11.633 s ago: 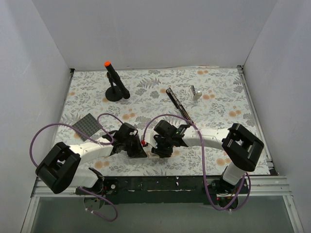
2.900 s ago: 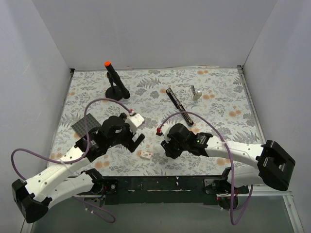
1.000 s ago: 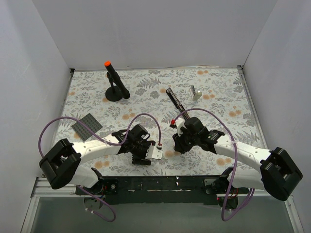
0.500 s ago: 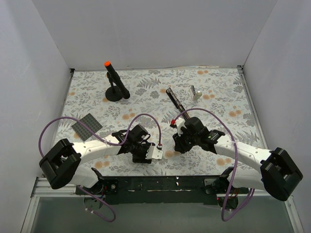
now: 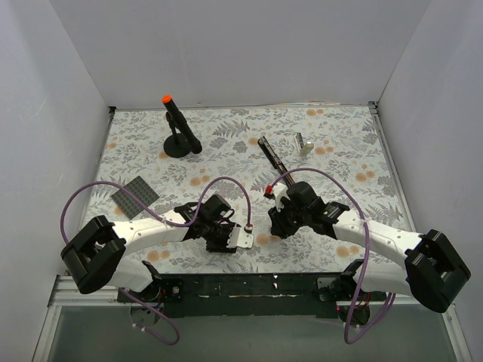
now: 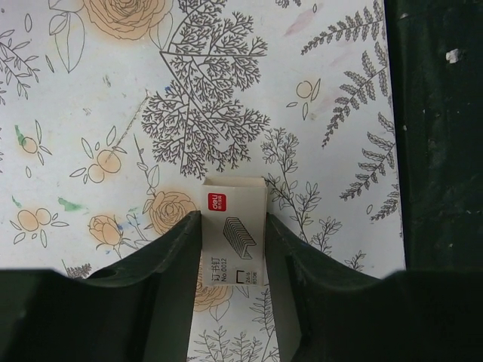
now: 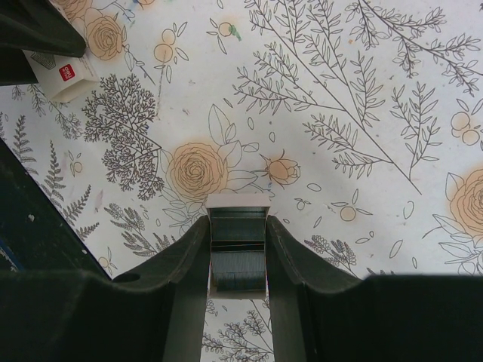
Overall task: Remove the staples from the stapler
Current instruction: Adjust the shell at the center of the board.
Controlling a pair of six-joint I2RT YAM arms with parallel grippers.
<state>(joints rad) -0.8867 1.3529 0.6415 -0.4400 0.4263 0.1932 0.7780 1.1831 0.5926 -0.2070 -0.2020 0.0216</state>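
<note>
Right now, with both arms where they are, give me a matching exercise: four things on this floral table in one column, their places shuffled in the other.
1. small white cardboard box with a red label
2. open white tray of grey staples
3. slim black bar-shaped stapler
4. black stand with an orange-tipped rod

A. near the table's far left corner
B. held in the right gripper
C. held in the left gripper
D. beside a small silver metal piece

Pairs: 1-C, 2-B, 3-D, 4-A

Top view looks down from afar; both close, downward wrist views share the white box (image 6: pixel 235 226).
</note>
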